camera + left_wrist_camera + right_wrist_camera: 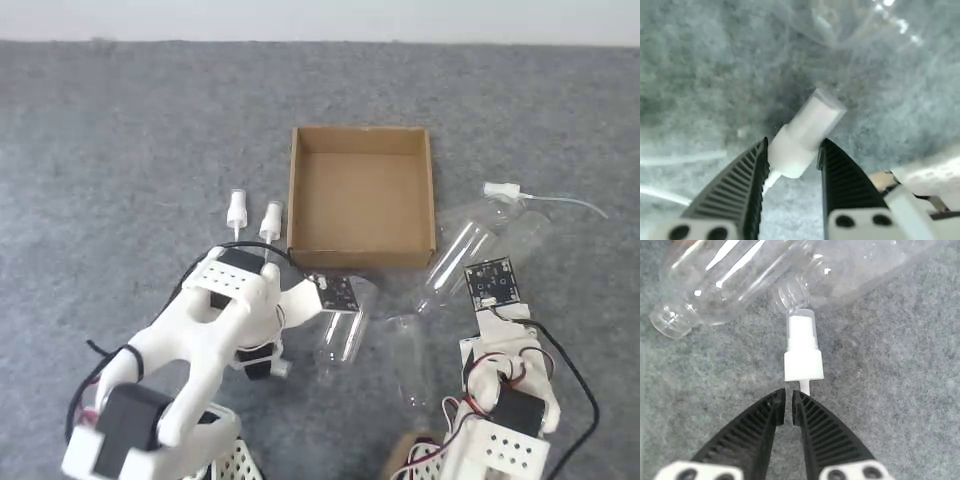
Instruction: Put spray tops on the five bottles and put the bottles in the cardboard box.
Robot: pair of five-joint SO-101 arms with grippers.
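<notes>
My left gripper [794, 145] is shut on a white spray top [805, 131], pinched between its two black fingers [740, 190] just above the carpet; a clear bottle [855, 20] lies beyond it. My right gripper [789, 392] is shut, its tips right at the stem end of another white spray top [802, 352] that lies by the neck of a clear bottle [855, 270], with a second bottle [725, 275] beside it. The open cardboard box [360, 195] stands beyond both arms. Clear bottles [345, 325] [410, 355] [470, 250] lie on their sides between the arms and the box.
Two loose spray tops [237, 210] [270, 220] sit just left of the box. Another spray top with a long tube [503, 190] lies to the box's right. Grey carpet [120, 150] stretches wide on the left and behind the box.
</notes>
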